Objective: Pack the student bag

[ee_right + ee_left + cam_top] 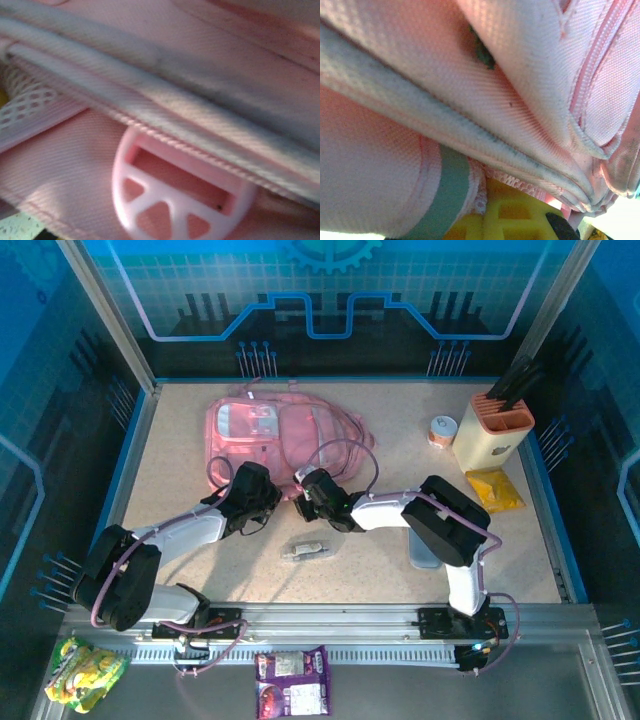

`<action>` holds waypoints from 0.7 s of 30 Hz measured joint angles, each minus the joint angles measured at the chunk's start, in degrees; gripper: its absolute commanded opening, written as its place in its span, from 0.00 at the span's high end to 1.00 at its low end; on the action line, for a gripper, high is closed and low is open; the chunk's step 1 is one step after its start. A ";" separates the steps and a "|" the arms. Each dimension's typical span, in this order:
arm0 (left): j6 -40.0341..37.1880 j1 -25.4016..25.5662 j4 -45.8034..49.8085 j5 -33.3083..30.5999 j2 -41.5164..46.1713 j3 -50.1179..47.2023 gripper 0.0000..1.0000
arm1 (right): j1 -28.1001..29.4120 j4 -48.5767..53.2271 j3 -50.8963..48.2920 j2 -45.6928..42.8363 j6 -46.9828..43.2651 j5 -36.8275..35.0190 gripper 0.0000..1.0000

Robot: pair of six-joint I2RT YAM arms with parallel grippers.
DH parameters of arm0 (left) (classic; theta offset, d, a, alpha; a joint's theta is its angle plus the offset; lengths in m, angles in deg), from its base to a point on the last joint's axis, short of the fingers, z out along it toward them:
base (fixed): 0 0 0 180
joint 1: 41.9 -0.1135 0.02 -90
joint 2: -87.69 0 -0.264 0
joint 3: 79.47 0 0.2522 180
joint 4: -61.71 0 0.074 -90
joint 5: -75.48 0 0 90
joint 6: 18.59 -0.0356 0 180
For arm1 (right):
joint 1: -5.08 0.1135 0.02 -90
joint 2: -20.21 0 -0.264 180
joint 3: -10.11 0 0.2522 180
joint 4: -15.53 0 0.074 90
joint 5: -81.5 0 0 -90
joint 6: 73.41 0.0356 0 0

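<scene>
1. The pink bag (275, 435) lies flat on the speckled tabletop (390, 575), toward 11 o'clock from the tabletop's middle, with its straps on its 3 o'clock side.
2. The left hand (262, 485) sits at the bag's near edge, at about 7 o'clock of the bag. Its fingers are almost closed, but it cannot be told whether any cloth is pinched between them.
3. From the left wrist, folds of pink cloth with a zip line lie close against the lens. A green band (451, 192) and a yellow plastic piece (512, 217) sit below the folds at 6 o'clock.
4. The right hand (303, 488) is at the bag's near edge at about 5 o'clock, just beside the left hand. It stands partly open, but it cannot be told whether it has hold of anything.
5. From the right wrist, pink cloth with a corded seam runs across. A round pink buckle (175, 200) sits at 6 o'clock and white mesh (25, 112) at 9 o'clock.
6. A small grey thing (308, 551) lies on the tabletop at 6 o'clock of the two hands, apart from the bag.
7. A cream holder (495, 435) with an orange top and dark handles stands at 2 o'clock. A small white and orange jar (442, 430) is just beside it at 9 o'clock, and a yellow packet (495, 490) lies at its 6 o'clock.
8. On the metal ledge by the arm bases lie a yellow-green snack bag (85, 672) at 7 o'clock and purple packets (292, 682) at 6 o'clock.
</scene>
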 measured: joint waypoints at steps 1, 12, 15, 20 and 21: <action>0.02 0.11 -0.02 -0.07 0.04 0.00 1.00 | 0.11 0.22 0.00 -0.02 0.42 -0.44 0.88; -1.64 0.59 1.60 -1.33 1.33 0.63 1.00 | 0.52 0.31 -3.58 -3.58 2.58 -2.36 1.00; -1.90 0.57 2.69 -1.64 2.32 0.61 1.00 | -0.31 0.74 -5.09 -5.22 3.56 -2.29 1.00; -3.08 0.02 3.89 -1.68 3.85 0.61 1.00 | -3.21 1.64 -7.50 -7.56 5.11 -2.34 1.00; -3.23 -0.15 4.24 -1.66 4.22 0.61 1.00 | -3.96 1.97 -7.93 -8.11 5.46 -2.34 1.00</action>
